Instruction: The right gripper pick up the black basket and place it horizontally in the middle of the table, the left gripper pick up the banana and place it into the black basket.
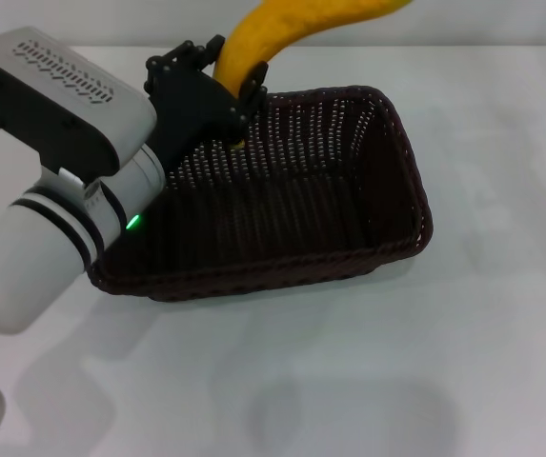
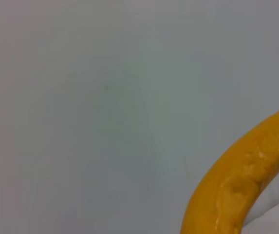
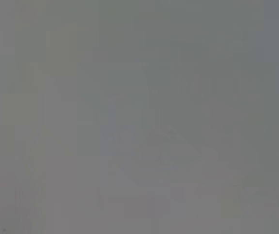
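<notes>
Wicker fills the middle of the head view: the large rectangular black basket (image 1: 282,205), dark open-weave sides sloping in under a braided rim, lies lengthwise across the plain white matte surface (image 1: 463,381). Its floor is bare. The grey-silver left gripper (image 1: 223,103) with its small green light reaches in from the robot's left, over the basket's far left corner, and its black jaws are clamped on the lower part of the curved, glossy bright yellow banana (image 1: 273,38). The banana is lifted, its lower end just above the rim at that corner, its upper part arching toward the robot's right and out past the top edge of the view. In the left wrist view the banana (image 2: 236,185) curves across one corner against the blank surface. Wide open surface lies to the right of the basket and in front of it. The right gripper appears in no view; the right wrist view is a uniform grey.
</notes>
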